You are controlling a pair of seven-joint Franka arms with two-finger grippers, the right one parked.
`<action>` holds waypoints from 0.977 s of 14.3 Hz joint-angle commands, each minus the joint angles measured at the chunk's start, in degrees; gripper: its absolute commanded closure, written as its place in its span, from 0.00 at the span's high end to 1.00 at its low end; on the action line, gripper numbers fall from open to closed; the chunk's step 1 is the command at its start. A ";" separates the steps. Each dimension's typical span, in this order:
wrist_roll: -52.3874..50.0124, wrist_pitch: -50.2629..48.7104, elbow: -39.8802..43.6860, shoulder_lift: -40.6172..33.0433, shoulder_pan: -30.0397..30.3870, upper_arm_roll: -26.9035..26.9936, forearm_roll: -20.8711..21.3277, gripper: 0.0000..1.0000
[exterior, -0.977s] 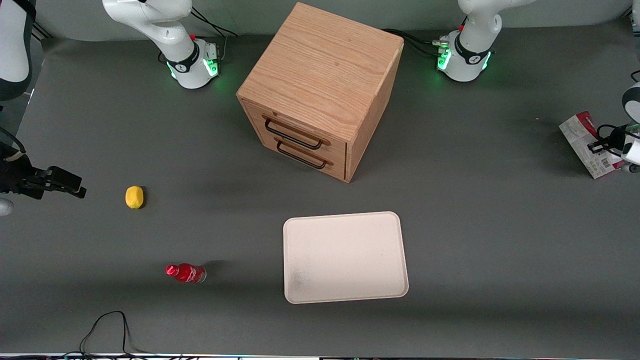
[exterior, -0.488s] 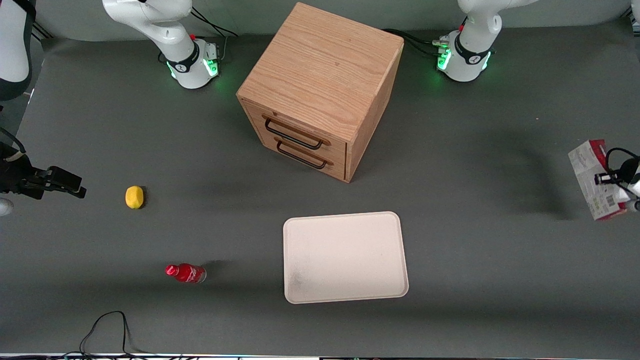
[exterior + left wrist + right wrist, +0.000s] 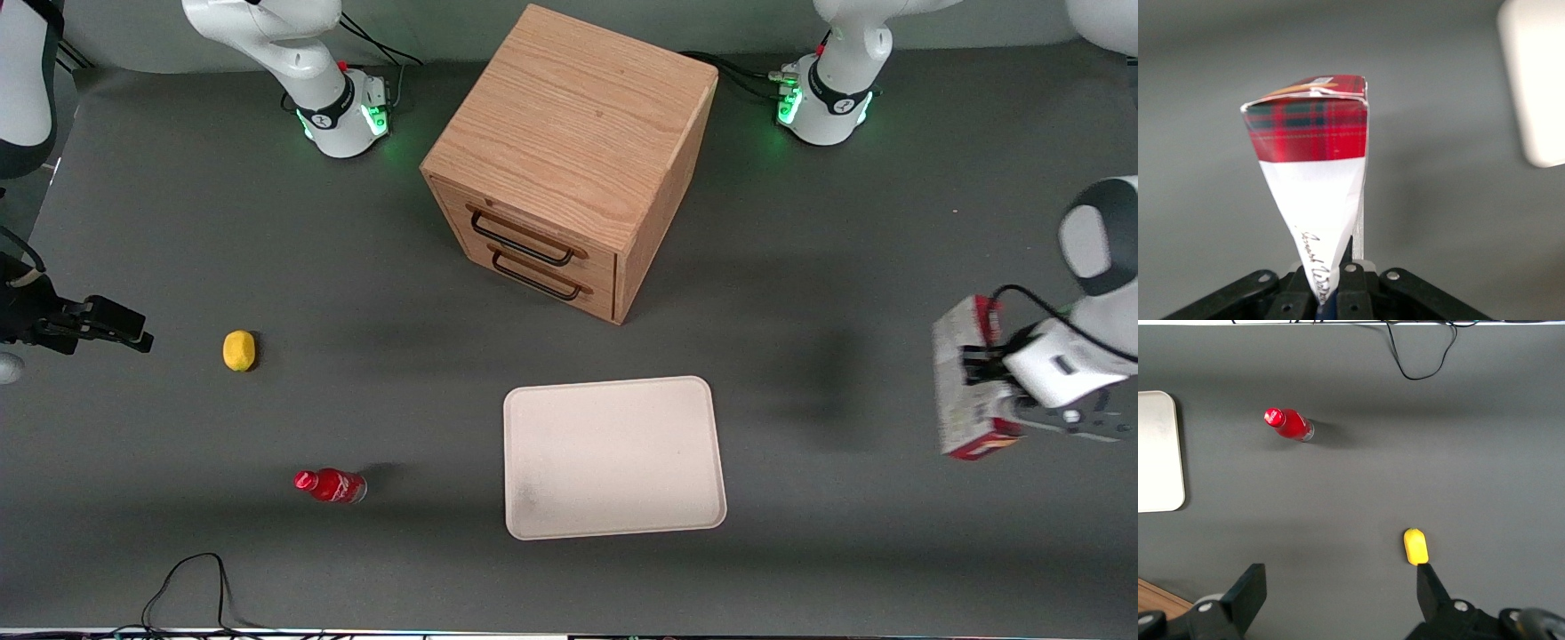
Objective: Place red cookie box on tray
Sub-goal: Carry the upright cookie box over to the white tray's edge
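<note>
Front view, gripper point(image 3: 976, 369): at the working arm's end of the table, raised above the grey surface and clamped on the red cookie box point(image 3: 962, 389).
Front view, red cookie box: carried in the air with its pale printed face showing and red edges at both ends, well apart from the tray point(image 3: 613, 458).
Front view, tray: flat on the table, nearer the camera than the wooden drawer cabinet point(image 3: 569, 160).
Front view, other things: a yellow lemon point(image 3: 238, 350) and a small red bottle point(image 3: 330, 485) lie toward the parked arm's end.
Left wrist view, gripper point(image 3: 1335, 283): fingers pinch the white end of the red cookie box point(image 3: 1315, 173), whose tartan end points away; a corner of the tray point(image 3: 1535, 80) shows over the grey table.
Right wrist view: red bottle point(image 3: 1288, 425), lemon point(image 3: 1415, 547) and an edge of the tray point(image 3: 1158, 453) on the grey surface.
</note>
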 commanded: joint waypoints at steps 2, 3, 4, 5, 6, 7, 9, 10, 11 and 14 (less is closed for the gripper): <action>-12.45 3.11 8.86 10.64 -4.83 -5.59 -0.50 0.00; -15.00 4.17 11.23 13.10 -6.58 -5.86 -0.50 0.00; -16.42 4.61 13.43 15.56 -8.34 -5.95 -0.41 0.00; -16.70 4.79 16.15 18.28 -9.84 -5.95 -0.33 0.00; -17.05 4.97 18.87 21.27 -11.33 -5.95 -0.33 0.00; -19.75 7.32 20.55 24.26 -13.26 -5.86 -0.24 0.00; -27.74 13.56 21.88 29.45 -16.61 -5.86 0.98 0.00; -28.99 13.58 23.80 31.56 -17.23 -5.68 1.86 0.00; -29.18 13.32 24.69 32.71 -17.24 -5.60 1.96 0.00; -33.82 12.88 24.09 33.60 -17.24 -5.59 2.05 0.00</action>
